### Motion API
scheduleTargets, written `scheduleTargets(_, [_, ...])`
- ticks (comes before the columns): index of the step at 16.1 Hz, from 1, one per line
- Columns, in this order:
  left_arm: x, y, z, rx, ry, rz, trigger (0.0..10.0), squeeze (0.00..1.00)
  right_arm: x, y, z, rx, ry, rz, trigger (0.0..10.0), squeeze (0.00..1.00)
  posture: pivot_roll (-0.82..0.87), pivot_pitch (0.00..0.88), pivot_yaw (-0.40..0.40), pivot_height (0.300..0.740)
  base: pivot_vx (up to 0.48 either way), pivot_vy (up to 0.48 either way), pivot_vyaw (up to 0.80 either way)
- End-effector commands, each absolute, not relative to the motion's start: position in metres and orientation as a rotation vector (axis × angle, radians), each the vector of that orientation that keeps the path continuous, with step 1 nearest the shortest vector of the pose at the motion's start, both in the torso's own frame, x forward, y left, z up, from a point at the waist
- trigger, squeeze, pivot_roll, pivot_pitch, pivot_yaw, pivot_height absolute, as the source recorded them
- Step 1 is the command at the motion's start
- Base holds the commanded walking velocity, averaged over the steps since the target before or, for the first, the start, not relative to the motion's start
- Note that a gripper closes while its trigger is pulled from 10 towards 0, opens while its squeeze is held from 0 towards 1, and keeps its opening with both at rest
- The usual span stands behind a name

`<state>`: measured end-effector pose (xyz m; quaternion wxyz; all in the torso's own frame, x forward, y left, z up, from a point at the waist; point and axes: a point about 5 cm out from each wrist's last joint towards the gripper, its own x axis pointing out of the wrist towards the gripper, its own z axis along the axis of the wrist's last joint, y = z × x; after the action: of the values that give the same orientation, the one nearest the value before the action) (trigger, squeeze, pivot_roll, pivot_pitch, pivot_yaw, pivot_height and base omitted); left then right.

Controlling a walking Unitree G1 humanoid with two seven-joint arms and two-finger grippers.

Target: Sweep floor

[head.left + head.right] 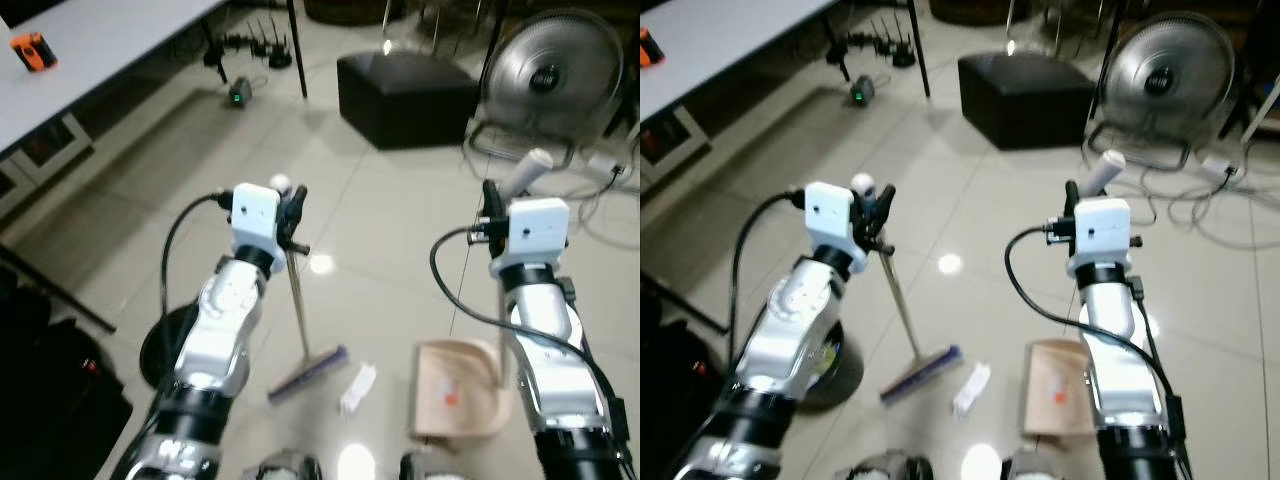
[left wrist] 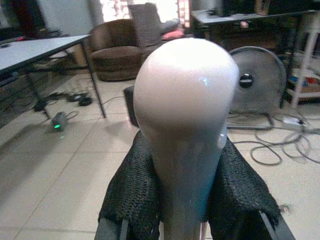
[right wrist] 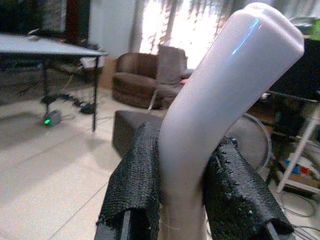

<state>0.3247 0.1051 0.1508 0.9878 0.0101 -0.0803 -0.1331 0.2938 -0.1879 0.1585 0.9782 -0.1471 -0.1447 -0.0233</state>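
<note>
My left gripper (image 1: 290, 208) is shut on the rounded white top of a broom handle (image 2: 186, 125). The thin broom shaft (image 1: 298, 300) runs down to the purple-edged brush head (image 1: 308, 373) resting on the tiled floor. My right gripper (image 1: 492, 205) is shut on the curved white dustpan handle (image 3: 215, 115). The beige dustpan (image 1: 455, 390) stands on the floor by my right side, with a small orange scrap (image 1: 451, 397) inside it. A white crumpled wrapper (image 1: 357, 388) lies on the floor between the brush head and the dustpan.
A black ottoman (image 1: 405, 95) sits ahead, and a floor fan (image 1: 548, 80) with loose cables (image 1: 605, 200) stands at the right. A grey table (image 1: 90, 50) holding an orange object (image 1: 33, 50) runs along the left. A black round object (image 1: 160, 345) sits on the floor behind my left arm.
</note>
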Motion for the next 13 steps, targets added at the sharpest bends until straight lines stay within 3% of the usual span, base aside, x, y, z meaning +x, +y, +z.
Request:
scheduleTargets(1, [0.329, 0.112, 0.16, 0.059, -0.233, -0.209, 10.0, 0.0, 0.297, -0.182, 0.163, -0.278, -0.346, -0.011, 10.0, 0.0, 0.05, 0.272, 0.15, 0.74, 0.0, 0.0, 0.0])
scheduleTargets(6, [0.335, 0.108, 0.16, 0.051, -0.312, -0.131, 10.0, 0.0, 0.302, -0.18, 0.152, -0.294, -0.388, 0.021, 10.0, 0.0, 0.1, 0.35, 0.168, 0.74, 0.0, 0.0, 0.0])
scheduleTargets(13, [0.345, 0.097, 0.155, 0.01, -0.359, -0.073, 10.0, 0.0, 0.315, -0.155, 0.147, -0.297, -0.473, 0.034, 10.0, 0.0, 0.13, 0.412, 0.192, 0.74, 0.0, 0.0, 0.0])
